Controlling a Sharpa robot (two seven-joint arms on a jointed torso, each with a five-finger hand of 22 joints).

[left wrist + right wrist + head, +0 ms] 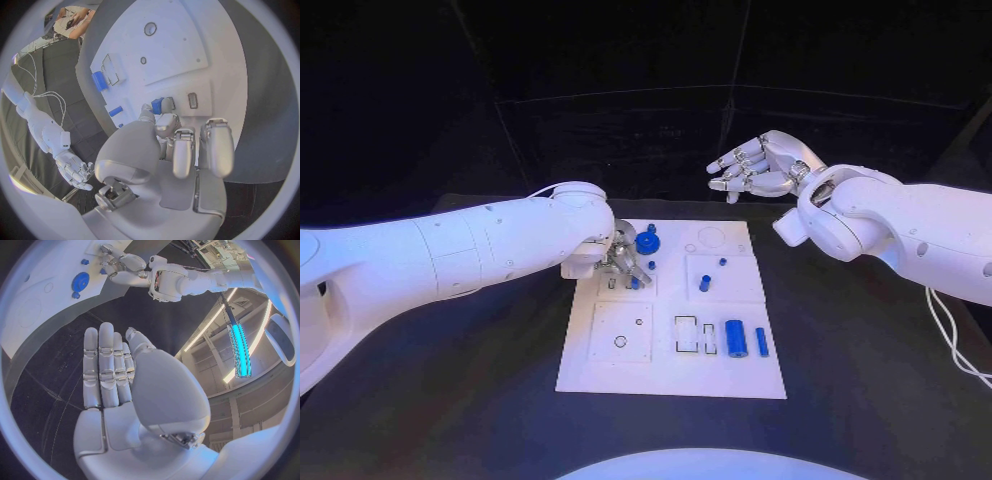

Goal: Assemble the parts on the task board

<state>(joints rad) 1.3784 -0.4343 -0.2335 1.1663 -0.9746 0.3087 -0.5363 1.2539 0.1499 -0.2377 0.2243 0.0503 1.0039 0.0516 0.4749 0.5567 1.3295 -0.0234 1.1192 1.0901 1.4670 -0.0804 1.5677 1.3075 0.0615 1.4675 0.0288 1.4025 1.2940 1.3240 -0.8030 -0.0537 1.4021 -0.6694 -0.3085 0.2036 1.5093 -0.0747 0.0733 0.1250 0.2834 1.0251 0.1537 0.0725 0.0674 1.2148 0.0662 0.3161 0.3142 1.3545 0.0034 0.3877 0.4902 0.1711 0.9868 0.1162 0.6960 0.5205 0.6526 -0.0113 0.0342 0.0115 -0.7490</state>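
The white task board (672, 345) lies in the middle of the black tabletop (877, 380). In the head view the left hand (620, 262) is down over the board's far left part, its fingers among several small blue parts there, next to a round blue part with a knob (648, 241). From this angle it cannot be told whether the fingers pinch anything. The left wrist view looks along the same hand (181, 145): its fingers (217, 145) point down at the board and stand slightly apart, and a small blue part (158, 105) sits right at the tip of the thumb and a neighbouring finger; whether it is gripped or only touched is not clear.

The right hand (756, 166) hangs in the air beyond the board's far right corner, well apart from it, holding nothing. The right wrist view shows its fingers (106, 365) straight and pressed side by side, with the round blue part (80, 281) far off on the board.

In the head view two long blue parts, a thicker cylinder (736, 339) and a thinner bar (762, 341), lie at the board's near right, and two small blue parts (705, 283) stand in the middle right.
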